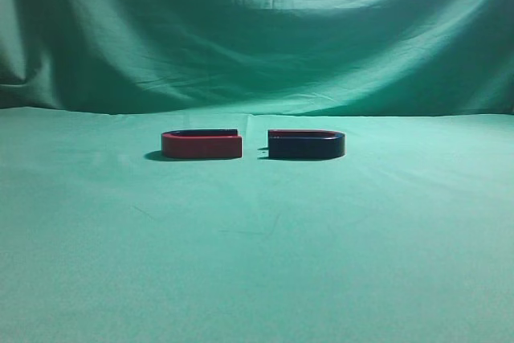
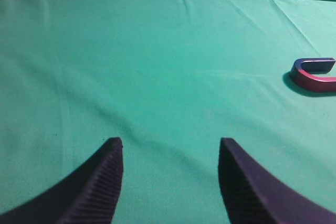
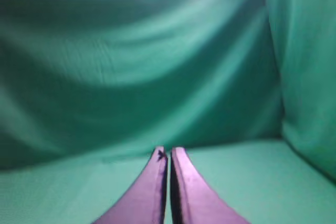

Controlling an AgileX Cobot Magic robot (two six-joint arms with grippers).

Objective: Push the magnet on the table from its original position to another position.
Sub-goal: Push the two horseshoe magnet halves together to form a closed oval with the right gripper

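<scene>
The magnet (image 1: 306, 144), dark navy with a thin red top rim, lies on the green table (image 1: 257, 263) right of centre in the exterior view. Neither gripper shows in that view. My left gripper (image 2: 170, 142) is open and empty above bare cloth. My right gripper (image 3: 168, 151) is shut and empty, pointing toward the backdrop. The navy magnet does not show in either wrist view.
A similar U-shaped magnet with a red side (image 1: 201, 144) lies just left of the navy one, open ends facing; it also shows at the right edge of the left wrist view (image 2: 315, 74). A draped green backdrop (image 1: 257, 30) rises behind the table.
</scene>
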